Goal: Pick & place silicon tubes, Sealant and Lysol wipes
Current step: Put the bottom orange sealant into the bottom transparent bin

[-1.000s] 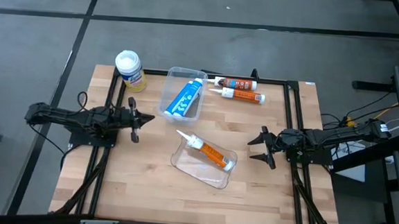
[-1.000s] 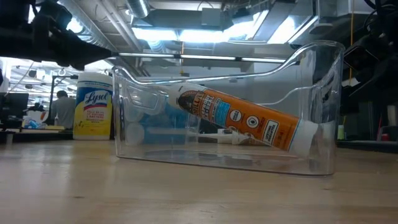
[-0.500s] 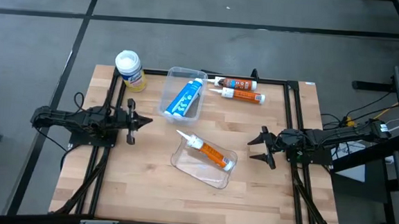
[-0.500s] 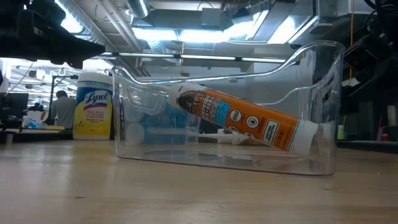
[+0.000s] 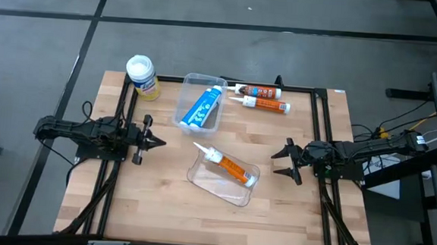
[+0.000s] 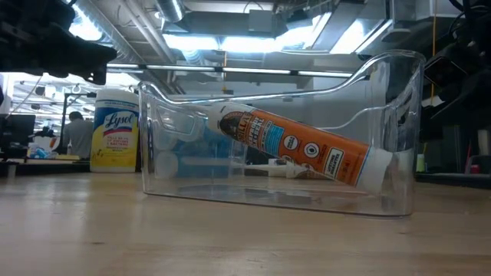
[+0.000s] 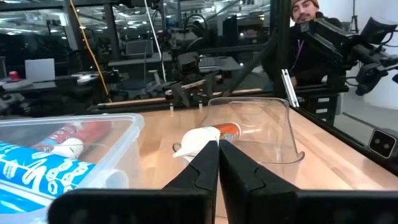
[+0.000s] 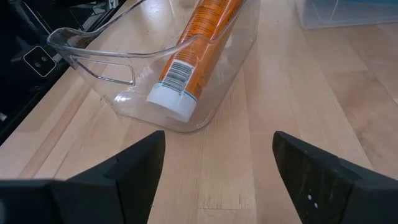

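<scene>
- The left gripper [image 5: 155,141] is seen fairly high over the left side of the table [image 5: 160,202], its fingers pressed together and holding nothing; it is aimed towards the middle of the table, well apart from the Lysol wipes [image 5: 141,75].
- The right gripper [image 5: 283,160] is held near the right side, its fingers spread and empty; it faces the near clear bin [image 5: 207,184], in which an orange tube [image 5: 231,167] lies tilted, nozzle over the rim.
- The Lysol wipes are found upright at the far left corner, just beside the far clear bin [image 5: 189,86], which holds a blue tube [image 5: 203,106]; two more orange tubes [image 5: 263,97] lie beyond it on the wood.
- Risk is judged as follows: the canister is stout, so shut fingers would have to be opened wide first; otherwise it could be knocked over or pushed off the corner; the neighbouring bin wall could be clipped on approach; a grip taken high on the white lid [image 5: 138,66] could slip.
</scene>
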`<action>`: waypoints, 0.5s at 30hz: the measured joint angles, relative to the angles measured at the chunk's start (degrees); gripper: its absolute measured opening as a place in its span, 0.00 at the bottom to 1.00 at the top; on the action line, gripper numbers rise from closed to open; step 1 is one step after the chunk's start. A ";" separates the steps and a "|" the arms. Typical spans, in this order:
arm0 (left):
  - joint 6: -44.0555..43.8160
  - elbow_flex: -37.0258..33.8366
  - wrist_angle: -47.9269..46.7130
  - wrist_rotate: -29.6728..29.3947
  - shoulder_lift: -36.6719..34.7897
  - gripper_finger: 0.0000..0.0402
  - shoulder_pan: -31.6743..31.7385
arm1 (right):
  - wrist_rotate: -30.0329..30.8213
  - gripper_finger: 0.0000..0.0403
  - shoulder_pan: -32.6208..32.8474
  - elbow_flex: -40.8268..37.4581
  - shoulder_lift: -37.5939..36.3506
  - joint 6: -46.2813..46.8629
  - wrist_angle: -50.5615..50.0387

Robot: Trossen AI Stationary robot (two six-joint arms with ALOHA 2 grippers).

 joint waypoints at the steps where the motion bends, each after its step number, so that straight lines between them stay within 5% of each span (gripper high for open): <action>1: 0.00 0.00 0.01 0.00 0.00 0.03 0.00 | -0.01 0.74 0.01 -0.02 -0.01 0.00 0.00; 15: -1.42 0.00 0.11 0.22 0.04 0.02 0.00 | -0.01 0.74 0.00 -0.01 0.01 0.00 0.00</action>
